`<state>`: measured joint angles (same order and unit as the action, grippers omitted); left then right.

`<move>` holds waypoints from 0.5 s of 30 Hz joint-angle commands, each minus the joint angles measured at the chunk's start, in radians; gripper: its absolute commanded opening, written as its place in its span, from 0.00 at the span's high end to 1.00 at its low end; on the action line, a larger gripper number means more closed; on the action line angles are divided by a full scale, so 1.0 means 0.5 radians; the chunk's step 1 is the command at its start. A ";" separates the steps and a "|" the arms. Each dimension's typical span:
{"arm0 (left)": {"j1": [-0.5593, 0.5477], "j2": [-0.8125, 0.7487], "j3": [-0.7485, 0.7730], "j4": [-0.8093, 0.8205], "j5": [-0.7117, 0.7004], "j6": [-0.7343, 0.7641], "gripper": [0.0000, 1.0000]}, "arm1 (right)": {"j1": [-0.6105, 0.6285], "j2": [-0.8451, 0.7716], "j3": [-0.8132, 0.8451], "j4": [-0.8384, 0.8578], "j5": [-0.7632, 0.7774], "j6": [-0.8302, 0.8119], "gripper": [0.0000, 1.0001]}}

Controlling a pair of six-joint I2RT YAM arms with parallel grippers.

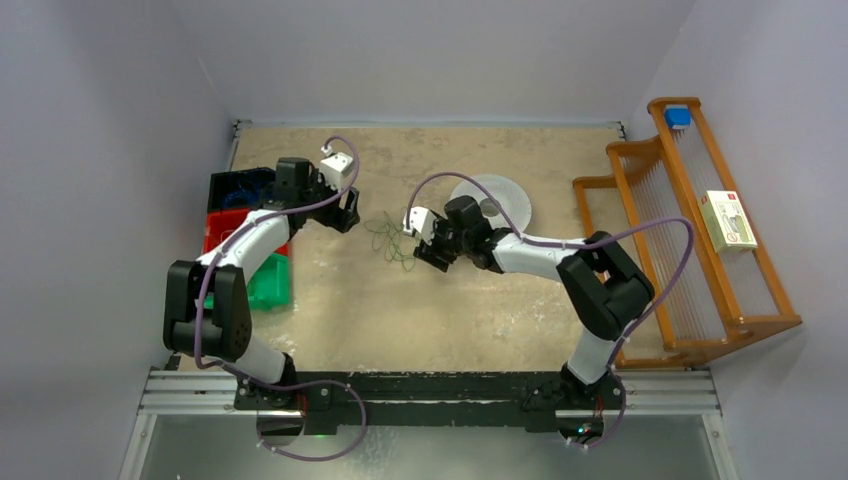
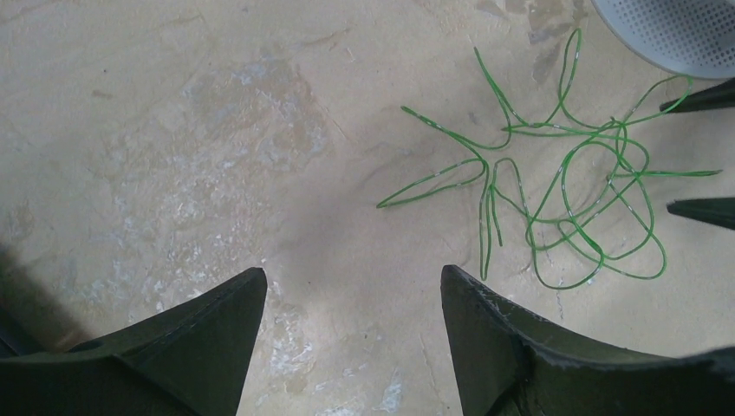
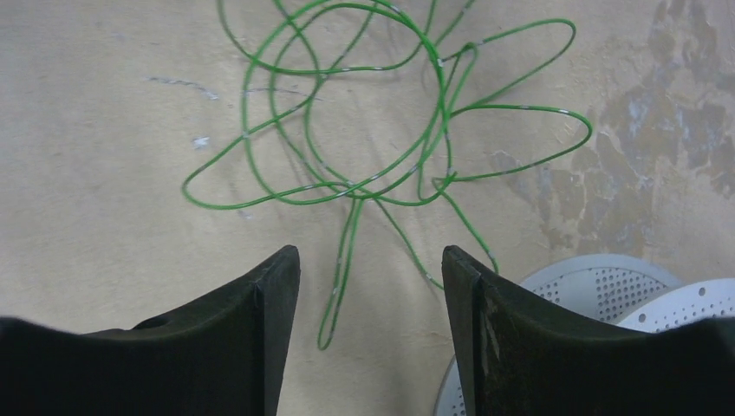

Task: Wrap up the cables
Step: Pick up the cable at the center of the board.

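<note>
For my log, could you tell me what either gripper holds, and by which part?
Nothing: left gripper and right gripper are open, and the green cable lies loose, ungripped.

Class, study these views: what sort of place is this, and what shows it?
Probably a robot lab cell: two arms bolted at a worn table, plain walls close around it, and a tangled green wire laid out.

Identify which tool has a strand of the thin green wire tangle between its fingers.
The right tool: a doubled strand of the thin green wire tangle runs between its open fingers. The left tool has only bare beige tabletop there.
</note>
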<state>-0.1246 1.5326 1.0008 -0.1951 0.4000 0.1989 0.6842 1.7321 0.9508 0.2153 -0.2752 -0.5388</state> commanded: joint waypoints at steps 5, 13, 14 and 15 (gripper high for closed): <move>0.016 -0.144 -0.030 0.064 0.073 0.000 0.28 | -0.003 0.073 0.188 -0.094 0.152 0.067 0.69; 0.014 -0.264 0.371 -0.237 0.118 0.116 0.27 | -0.003 -0.386 0.889 -0.792 -0.297 0.176 1.00; 0.015 -0.299 0.435 -0.261 0.121 0.113 0.27 | -0.003 -0.455 0.992 -0.759 -0.263 0.258 1.00; 0.013 -0.333 0.500 -0.274 0.125 0.105 0.26 | -0.003 -0.519 1.084 -0.727 -0.214 0.327 1.00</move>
<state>-0.1234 1.4666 1.0958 -0.3054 0.4244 0.2279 0.6815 1.6768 1.2789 -0.1272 -0.3321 -0.4881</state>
